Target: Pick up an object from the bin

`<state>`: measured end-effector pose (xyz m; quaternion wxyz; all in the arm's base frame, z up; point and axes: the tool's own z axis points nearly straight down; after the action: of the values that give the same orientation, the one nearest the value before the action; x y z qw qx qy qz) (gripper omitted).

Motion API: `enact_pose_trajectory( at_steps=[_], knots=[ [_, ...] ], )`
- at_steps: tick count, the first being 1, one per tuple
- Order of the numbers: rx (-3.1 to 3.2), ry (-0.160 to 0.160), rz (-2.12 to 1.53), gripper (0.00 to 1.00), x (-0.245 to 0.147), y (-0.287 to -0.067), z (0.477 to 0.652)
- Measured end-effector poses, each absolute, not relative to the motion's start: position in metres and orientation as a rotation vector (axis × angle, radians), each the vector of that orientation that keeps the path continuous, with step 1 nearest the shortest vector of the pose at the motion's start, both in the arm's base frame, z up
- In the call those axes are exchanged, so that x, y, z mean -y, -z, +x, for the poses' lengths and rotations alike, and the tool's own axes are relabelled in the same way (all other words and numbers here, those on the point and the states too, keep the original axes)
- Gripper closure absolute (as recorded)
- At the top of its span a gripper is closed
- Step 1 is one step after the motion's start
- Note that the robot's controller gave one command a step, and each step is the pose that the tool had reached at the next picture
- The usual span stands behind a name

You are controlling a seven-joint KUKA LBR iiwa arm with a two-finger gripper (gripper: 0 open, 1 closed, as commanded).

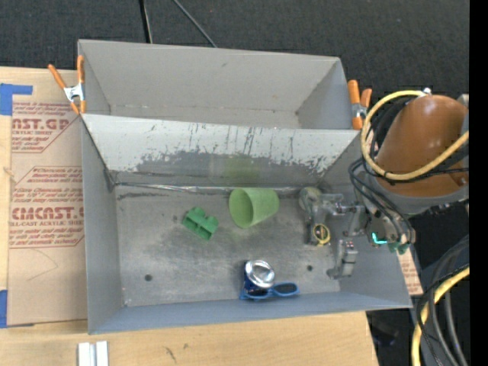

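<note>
The arm reaches over the right wall of the grey metal bin (99, 227), with the claw (329, 233) low at the right end of the floor; I cannot tell whether it is open or closed, and nothing shows in its hold. Nearest, to its left by the back wall, a pale green cup (253, 207) lies on its side, then a crushed blue-and-silver can (259, 275) at the front and a small green block (200, 223) further left. This looks like the approach, so the next move likely calls for shifting left over the cup and closing on it.
</note>
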<state>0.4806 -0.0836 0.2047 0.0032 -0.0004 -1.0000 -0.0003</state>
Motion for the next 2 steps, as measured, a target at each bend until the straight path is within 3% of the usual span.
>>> enact_pose_trajectory(
  at_steps=[1, 2],
  knots=[
    [3.113, 0.001, 0.414, 0.00, 0.130, -0.067, 0.544],
    [3.035, 0.023, 0.804, 0.00, 0.149, -0.069, 0.555]
  ],
)
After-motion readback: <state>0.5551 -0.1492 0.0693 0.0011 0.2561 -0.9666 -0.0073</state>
